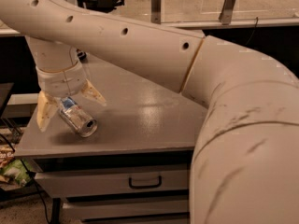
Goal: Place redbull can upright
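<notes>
The redbull can (76, 117) is a slim silver can with blue markings. It lies tilted near the front left corner of the grey table (149, 120), its shiny end pointing to the front right. My gripper (71, 113) hangs straight over it from the white arm. Its two cream fingers (44, 112) are spread on either side of the can, wider than the can. The can's upper end is tucked under the wrist between the fingers. I cannot tell whether the can rests on the table or touches the fingers.
My large white arm (233, 125) fills the right side and hides that part of the table. Drawers with a dark handle (145, 183) sit under the tabletop. The table's left edge and front edge are close to the can. A counter runs behind the table.
</notes>
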{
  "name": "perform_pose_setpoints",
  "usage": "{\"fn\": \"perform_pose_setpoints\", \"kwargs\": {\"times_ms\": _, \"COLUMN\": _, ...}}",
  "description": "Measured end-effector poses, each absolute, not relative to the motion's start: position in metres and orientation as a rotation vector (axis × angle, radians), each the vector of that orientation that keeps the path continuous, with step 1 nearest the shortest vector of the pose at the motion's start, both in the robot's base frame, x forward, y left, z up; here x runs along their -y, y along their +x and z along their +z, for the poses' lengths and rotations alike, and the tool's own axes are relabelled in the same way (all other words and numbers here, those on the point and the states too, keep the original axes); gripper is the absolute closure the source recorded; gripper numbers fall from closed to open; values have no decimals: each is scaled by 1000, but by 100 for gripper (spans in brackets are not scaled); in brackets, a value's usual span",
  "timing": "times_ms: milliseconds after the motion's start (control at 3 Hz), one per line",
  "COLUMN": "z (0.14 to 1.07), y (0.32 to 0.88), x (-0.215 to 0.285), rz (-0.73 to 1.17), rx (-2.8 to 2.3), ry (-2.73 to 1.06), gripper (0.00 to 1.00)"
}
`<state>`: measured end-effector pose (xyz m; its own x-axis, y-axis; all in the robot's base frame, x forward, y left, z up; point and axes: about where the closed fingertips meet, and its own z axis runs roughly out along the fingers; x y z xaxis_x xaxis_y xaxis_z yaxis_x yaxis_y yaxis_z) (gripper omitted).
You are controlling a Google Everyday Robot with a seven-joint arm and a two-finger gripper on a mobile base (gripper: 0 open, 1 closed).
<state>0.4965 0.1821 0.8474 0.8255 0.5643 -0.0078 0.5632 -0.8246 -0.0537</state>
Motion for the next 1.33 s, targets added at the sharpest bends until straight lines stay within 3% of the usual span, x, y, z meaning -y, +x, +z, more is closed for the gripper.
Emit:
{"fn": "perform_pose_setpoints", "kwargs": {"times_ms": 1000, "z": 859, "y": 498, "x": -186, "rz": 48, "rx": 898, "ry": -2893, "gripper": 87}}
{"fn": "perform_pose_setpoints", "kwargs": {"times_ms": 1333, "z": 883, "y": 505, "x": -194, "rz": 109, "rx": 682, "ry": -2780, "gripper": 100}}
